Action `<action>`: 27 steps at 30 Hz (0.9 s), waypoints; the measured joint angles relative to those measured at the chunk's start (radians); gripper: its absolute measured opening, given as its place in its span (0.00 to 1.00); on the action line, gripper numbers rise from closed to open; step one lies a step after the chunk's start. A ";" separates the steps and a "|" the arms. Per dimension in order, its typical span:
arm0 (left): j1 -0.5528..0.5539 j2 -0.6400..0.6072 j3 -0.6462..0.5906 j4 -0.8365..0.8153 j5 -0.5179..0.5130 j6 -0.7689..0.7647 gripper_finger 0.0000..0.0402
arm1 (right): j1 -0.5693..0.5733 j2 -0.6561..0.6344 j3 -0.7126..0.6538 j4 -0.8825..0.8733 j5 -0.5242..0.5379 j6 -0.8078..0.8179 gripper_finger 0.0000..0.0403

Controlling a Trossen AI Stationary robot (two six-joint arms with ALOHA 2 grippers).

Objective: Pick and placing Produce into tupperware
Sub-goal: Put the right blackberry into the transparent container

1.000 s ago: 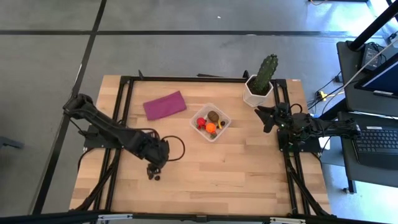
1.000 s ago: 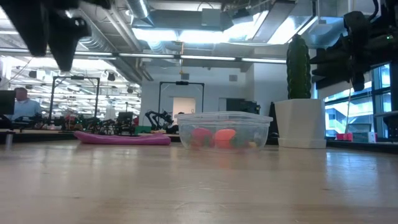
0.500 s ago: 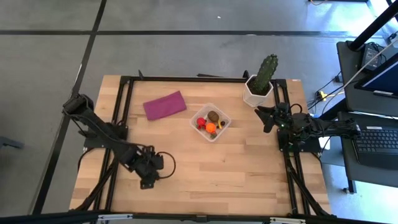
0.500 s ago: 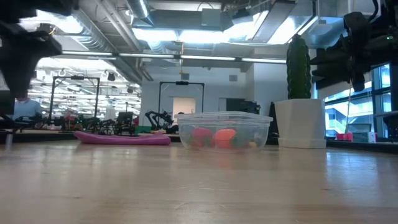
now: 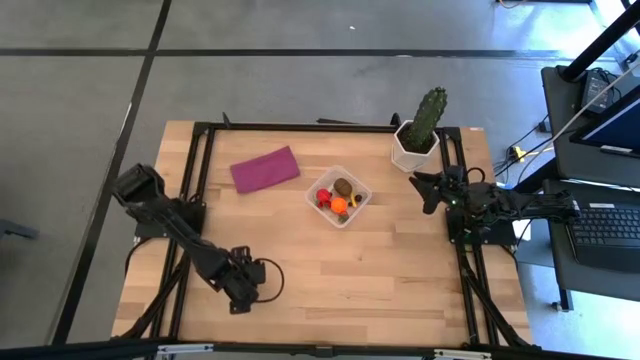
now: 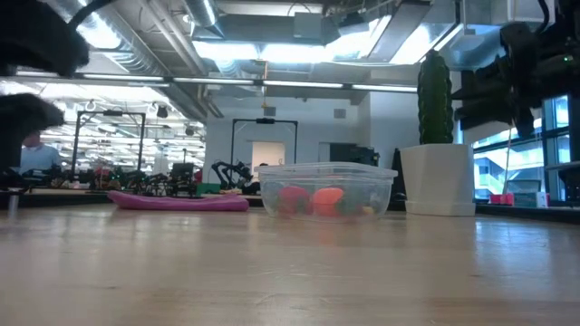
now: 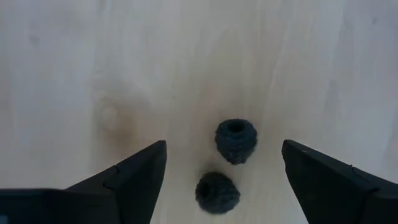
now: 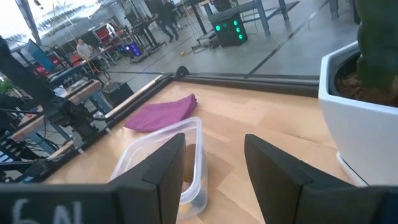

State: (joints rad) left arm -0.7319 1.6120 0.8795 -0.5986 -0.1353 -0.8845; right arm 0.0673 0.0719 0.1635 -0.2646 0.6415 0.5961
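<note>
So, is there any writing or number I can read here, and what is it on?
"6N", perhaps: pale marks on the right pincer, cut off by the edge, unsure.
Tupperware, pot, cloth: no text.
Screen beside the table: too small to read.

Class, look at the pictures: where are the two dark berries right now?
In the left wrist view, the two dark berries lie one behind the other on bare table wood, between the left gripper's open jaws, far from the tupperware.

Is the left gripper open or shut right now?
Open. The left gripper has its fingers spread wide over two dark berries on the table, gripping neither.
</note>
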 joint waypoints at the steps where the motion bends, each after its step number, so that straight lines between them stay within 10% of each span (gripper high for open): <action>1: -0.004 0.018 0.000 0.007 0.003 0.001 0.76 | 0.000 0.000 0.000 -0.007 0.000 0.003 0.42; 27: -0.008 0.063 0.000 0.042 -0.020 -0.032 0.54 | 0.000 0.000 0.000 -0.018 0.000 0.005 0.42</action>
State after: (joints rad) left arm -0.7399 1.6749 0.8795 -0.5565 -0.1551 -0.9165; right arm 0.0674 0.0719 0.1635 -0.2825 0.6418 0.6010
